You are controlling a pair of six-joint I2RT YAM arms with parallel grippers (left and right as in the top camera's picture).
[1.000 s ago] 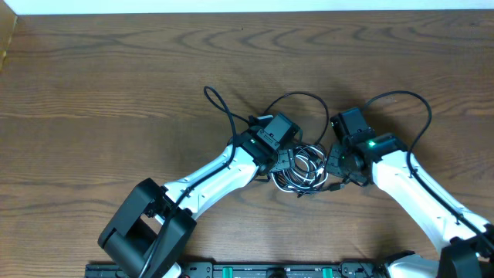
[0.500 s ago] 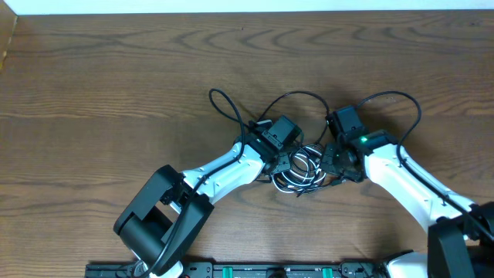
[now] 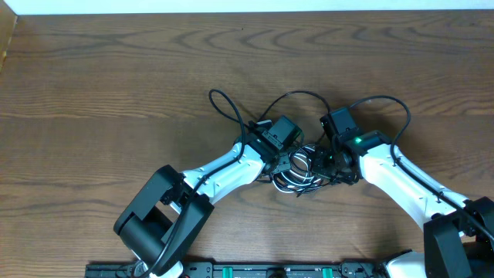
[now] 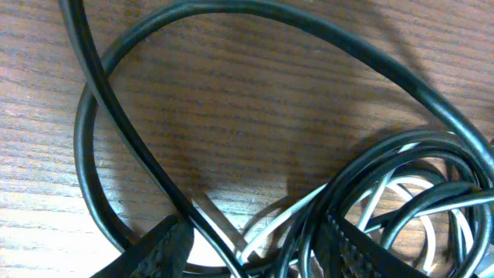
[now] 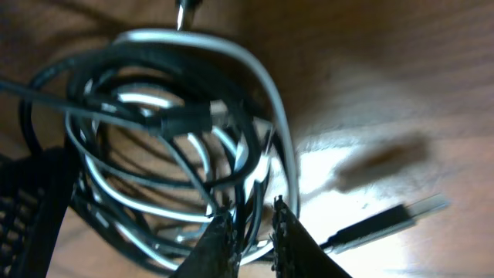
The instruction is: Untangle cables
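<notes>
At the table (image 3: 116, 77) centre, the cables (image 3: 297, 176) are lying bunched; right gripper (image 5: 251, 229) is pinching strands, nearly closed, left gripper (image 4: 255, 244) is gaping halfway astride 2. Pull gently, avoiding tightening.

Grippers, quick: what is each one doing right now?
Left gripper: open, straddling the cables.
Right gripper: shut on the cables.

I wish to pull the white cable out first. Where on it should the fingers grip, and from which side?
Take the white cable on its outer arc, where it runs alone along the edge of the cable bundle, bare table beside it. Come from that open side, straddling the strand. Further inside, black loops cross it and would probably be caught too.
</notes>
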